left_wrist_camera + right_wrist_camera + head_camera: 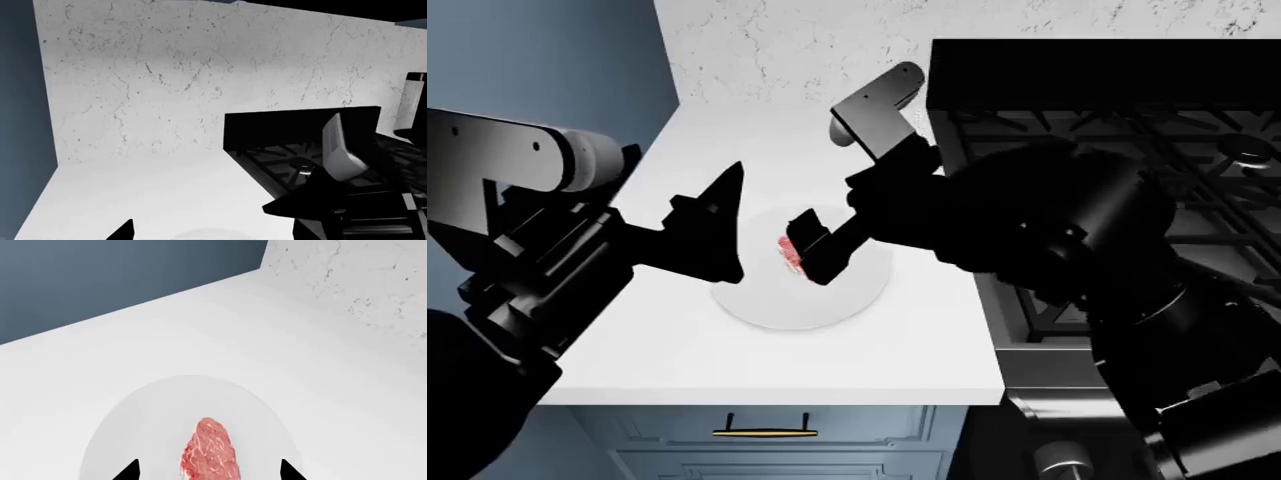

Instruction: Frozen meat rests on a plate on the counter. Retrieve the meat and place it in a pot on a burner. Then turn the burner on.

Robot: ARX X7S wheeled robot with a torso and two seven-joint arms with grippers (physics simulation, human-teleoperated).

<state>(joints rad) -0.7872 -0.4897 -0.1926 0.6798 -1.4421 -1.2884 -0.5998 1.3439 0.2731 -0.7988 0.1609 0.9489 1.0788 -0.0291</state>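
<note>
The meat (787, 252) (210, 452), pink-red with white marbling, lies on the round white plate (814, 305) (133, 425) on the white counter (694, 340). My right gripper (810, 248) (208, 471) hangs open just over the plate. Its two dark fingertips (130, 471) stand either side of the meat and apart from it. My left gripper (731, 225) (210, 232) is open and empty above the counter, at the plate's left edge. A shiny upright thing (415, 100) is cut off beyond the stove; I cannot tell whether it is the pot.
The black stove (1121, 130) with cast grates adjoins the counter on the right, with a knob (1065, 462) on its front. A marbled backsplash (167, 75) runs behind and a blue wall (547, 60) stands on the left. A brass drawer handle (765, 433) sits below the counter edge.
</note>
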